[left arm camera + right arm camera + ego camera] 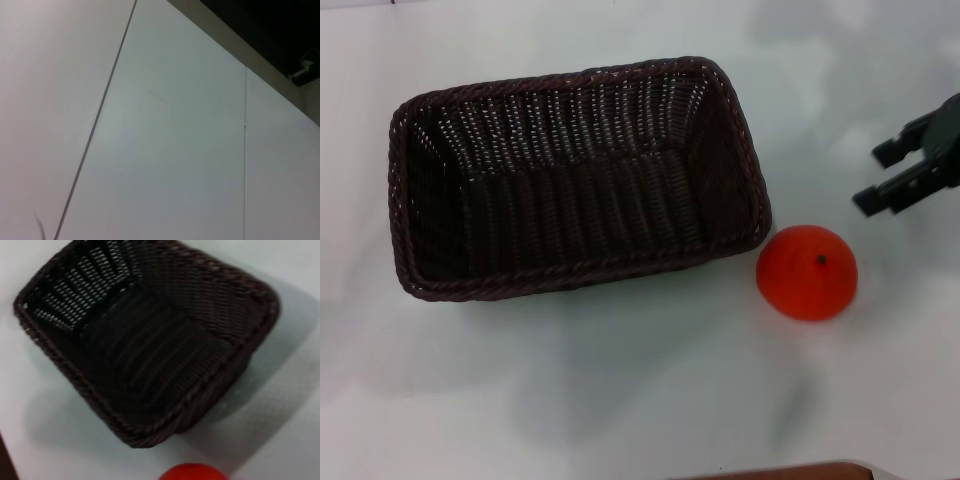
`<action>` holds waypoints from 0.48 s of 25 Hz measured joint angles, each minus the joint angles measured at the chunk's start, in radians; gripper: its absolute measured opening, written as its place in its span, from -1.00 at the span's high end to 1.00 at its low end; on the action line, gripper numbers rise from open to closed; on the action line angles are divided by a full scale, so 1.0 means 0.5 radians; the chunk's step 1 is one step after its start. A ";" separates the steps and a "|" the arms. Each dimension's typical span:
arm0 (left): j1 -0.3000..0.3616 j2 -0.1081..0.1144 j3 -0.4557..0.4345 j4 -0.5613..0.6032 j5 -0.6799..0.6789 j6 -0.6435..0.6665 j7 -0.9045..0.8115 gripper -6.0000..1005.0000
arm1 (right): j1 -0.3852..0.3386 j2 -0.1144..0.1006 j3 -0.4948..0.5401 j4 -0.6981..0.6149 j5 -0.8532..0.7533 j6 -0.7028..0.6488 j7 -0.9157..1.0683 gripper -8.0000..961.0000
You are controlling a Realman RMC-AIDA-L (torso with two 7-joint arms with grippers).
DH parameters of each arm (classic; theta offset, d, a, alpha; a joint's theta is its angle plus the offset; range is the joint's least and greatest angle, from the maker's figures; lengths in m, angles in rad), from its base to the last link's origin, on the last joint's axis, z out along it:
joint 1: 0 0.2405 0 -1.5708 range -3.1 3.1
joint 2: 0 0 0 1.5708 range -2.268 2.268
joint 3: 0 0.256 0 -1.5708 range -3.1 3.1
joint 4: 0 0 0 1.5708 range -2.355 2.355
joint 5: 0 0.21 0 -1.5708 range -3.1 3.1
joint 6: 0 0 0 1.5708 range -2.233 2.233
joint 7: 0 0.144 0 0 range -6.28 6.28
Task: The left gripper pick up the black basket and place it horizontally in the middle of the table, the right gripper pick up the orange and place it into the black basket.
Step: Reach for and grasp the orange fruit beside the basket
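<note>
The black basket (575, 175) lies lengthwise across the middle of the white table (640, 390), empty and upright. It also fills the right wrist view (145, 340). The orange (807, 272) sits on the table just right of the basket's near right corner, stem dot up. Its top edge shows in the right wrist view (192, 473). My right gripper (882, 177) hangs above the table at the right edge, up and to the right of the orange, with its two fingers apart and nothing between them. My left gripper is out of view.
The left wrist view shows only a pale wall (160, 140) with seams and a dark band at one corner. A brown edge (790, 470) shows at the table's near side.
</note>
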 joint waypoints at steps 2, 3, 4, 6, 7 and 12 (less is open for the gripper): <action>-0.006 0.000 0.000 -0.001 0.000 -0.001 -0.004 -0.50 | 0.007 0.018 -0.035 0.031 -0.011 0.001 -0.021 -0.63; -0.011 0.000 0.000 -0.001 0.000 -0.003 -0.006 -0.50 | 0.010 0.022 -0.062 0.052 -0.013 0.003 -0.031 -0.63; -0.018 0.000 0.001 -0.001 0.000 -0.006 -0.009 -0.50 | 0.011 0.023 -0.076 0.063 -0.015 0.004 -0.035 -0.63; -0.026 0.000 0.006 -0.001 0.000 -0.016 -0.010 -0.50 | 0.021 0.027 -0.113 0.118 -0.016 0.010 -0.056 -0.62; -0.029 0.000 0.010 -0.003 0.000 -0.022 -0.011 -0.50 | 0.026 0.028 -0.124 0.143 -0.017 0.010 -0.068 -0.62; -0.040 0.001 0.014 -0.029 0.000 -0.029 -0.011 -0.50 | 0.046 0.035 -0.170 0.263 -0.021 0.027 -0.107 -0.62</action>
